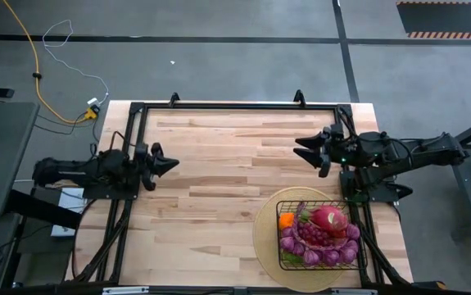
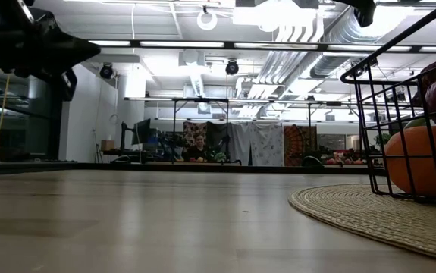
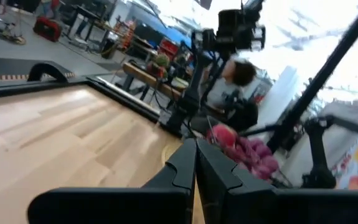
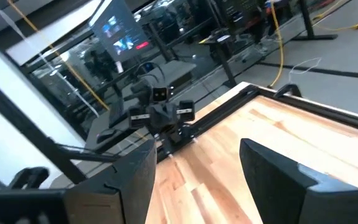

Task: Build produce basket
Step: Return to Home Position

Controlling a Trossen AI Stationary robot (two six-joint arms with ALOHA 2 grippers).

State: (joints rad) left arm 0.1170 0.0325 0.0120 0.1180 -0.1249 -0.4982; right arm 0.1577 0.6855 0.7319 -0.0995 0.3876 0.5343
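Black wire basket [image 1: 280, 256] holds the produce [image 1: 327, 228]; left pincer [image 1: 169, 164] clenched, right pincer [image 1: 300, 150] released.

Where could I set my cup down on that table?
The table's middle, between left gripper and right gripper, lies bare, as does its front left. Crowded: front right, where the basket of produce sits on a mat.
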